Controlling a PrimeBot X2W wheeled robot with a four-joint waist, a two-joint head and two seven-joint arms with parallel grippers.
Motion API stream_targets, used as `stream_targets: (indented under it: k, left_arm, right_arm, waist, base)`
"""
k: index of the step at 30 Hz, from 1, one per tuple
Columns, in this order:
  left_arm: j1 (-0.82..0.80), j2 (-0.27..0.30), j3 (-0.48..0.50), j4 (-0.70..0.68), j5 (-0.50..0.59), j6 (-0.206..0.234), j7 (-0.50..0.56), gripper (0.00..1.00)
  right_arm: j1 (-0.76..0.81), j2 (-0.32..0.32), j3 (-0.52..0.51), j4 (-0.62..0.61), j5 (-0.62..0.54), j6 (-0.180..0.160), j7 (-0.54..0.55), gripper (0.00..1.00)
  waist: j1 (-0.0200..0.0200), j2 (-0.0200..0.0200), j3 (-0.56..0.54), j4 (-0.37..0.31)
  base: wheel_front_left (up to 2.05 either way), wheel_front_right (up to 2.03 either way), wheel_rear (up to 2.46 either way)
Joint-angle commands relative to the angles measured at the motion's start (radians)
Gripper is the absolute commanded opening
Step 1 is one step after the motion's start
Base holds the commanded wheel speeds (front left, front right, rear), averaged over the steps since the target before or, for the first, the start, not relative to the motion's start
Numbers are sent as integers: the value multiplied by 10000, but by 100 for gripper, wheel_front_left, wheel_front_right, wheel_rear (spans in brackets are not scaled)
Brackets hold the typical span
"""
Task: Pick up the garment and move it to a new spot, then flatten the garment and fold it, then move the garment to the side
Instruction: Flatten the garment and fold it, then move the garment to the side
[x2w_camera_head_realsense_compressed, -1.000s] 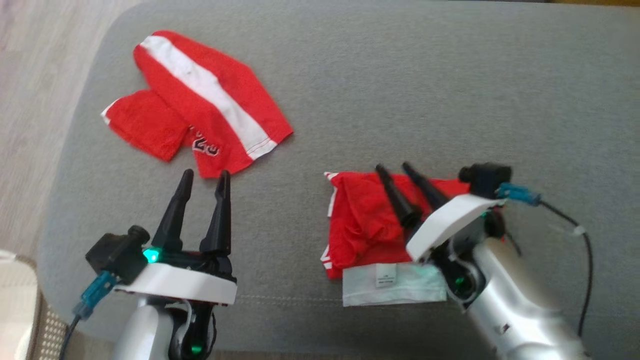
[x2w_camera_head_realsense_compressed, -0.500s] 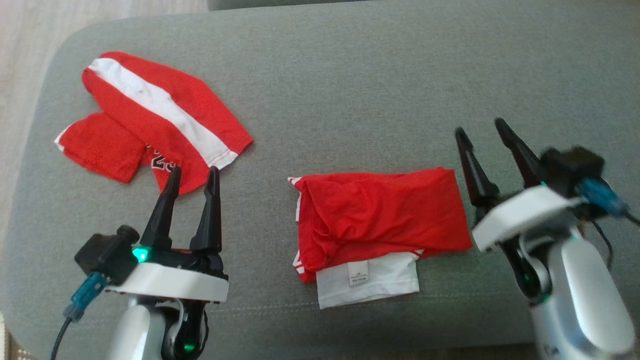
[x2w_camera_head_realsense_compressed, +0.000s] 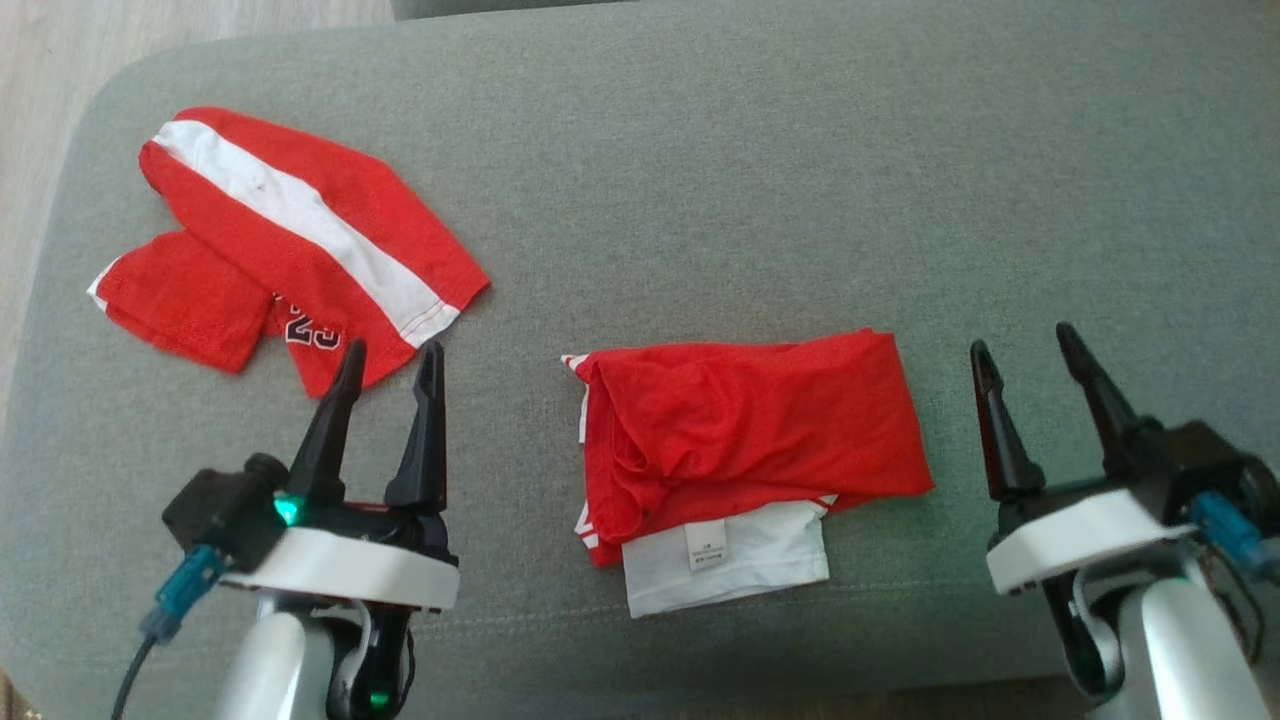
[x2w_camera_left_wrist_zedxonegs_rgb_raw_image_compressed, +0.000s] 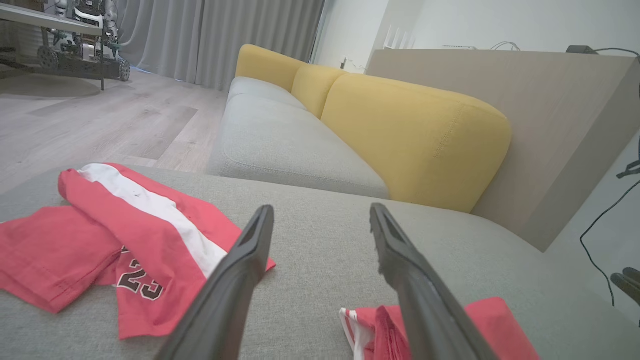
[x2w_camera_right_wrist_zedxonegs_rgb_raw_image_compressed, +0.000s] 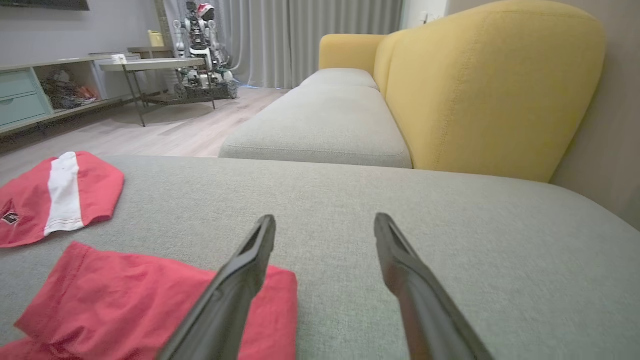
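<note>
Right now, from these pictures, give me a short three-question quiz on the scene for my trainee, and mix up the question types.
1. True or false: the right pincer is gripping the folded red garment.
2. Which number is printed on the red garment with the white stripe? A) 7 B) 23 C) 45
3. Fill in: the left pincer is ____ (open or shut).

Key: 1. False: it stands open, off to the garment's side. 2. B. 3. Open.
</note>
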Motion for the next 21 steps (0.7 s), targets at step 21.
stream_targets:
  k: [21]
  left_arm:
    - [-190, 12, 159, -198, 285, 6, -61, 100]
  right_arm:
    - [-281, 42, 196, 770, 652, -2, -129, 100]
  waist:
    - [0, -1, 177, 131]
  base:
    - [0, 0, 0]
